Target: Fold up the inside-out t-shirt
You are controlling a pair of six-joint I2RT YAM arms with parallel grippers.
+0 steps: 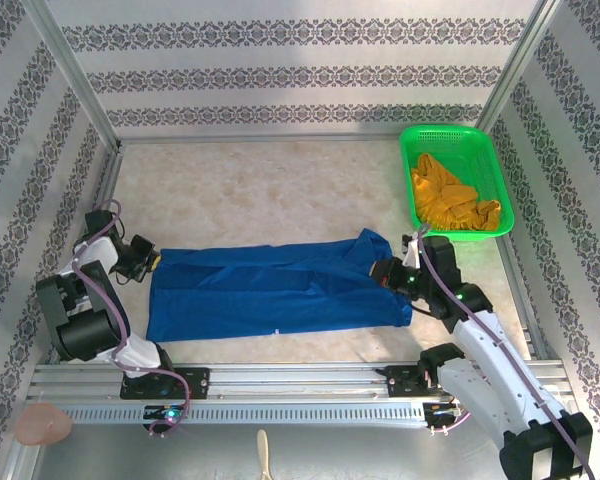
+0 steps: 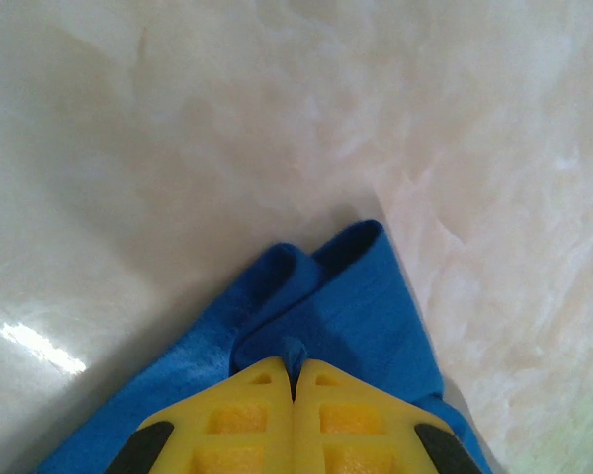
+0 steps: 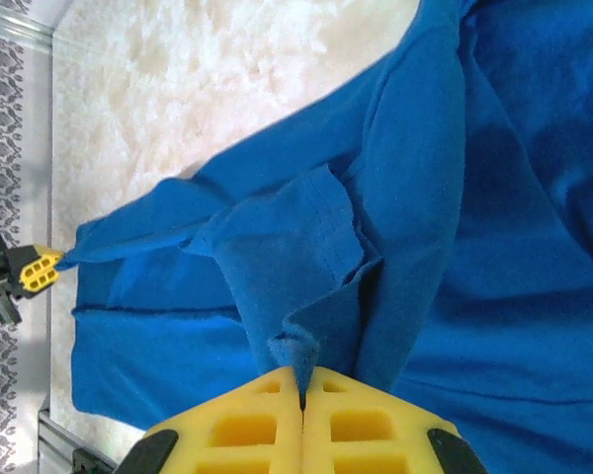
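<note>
The inside-out t-shirt [image 1: 270,290], royal blue and wrinkled, lies stretched lengthwise across the table between the two arms. My left gripper [image 1: 152,261] is shut on its left end; a pinch of blue cloth [image 2: 295,351] pokes out between the yellow fingers [image 2: 247,415]. My right gripper [image 1: 385,272] is shut on the right end, with a fold of the shirt [image 3: 296,351] clamped between its fingers [image 3: 356,425]. The shirt [image 3: 277,257] runs away from it toward the left gripper [image 3: 40,269].
A green basket [image 1: 432,138] at the back right holds a mustard yellow-orange garment [image 1: 450,200]. Patterned walls close in the table on three sides. An aluminium rail [image 1: 290,385] runs along the near edge. Bare tabletop [image 1: 250,190] lies behind the shirt.
</note>
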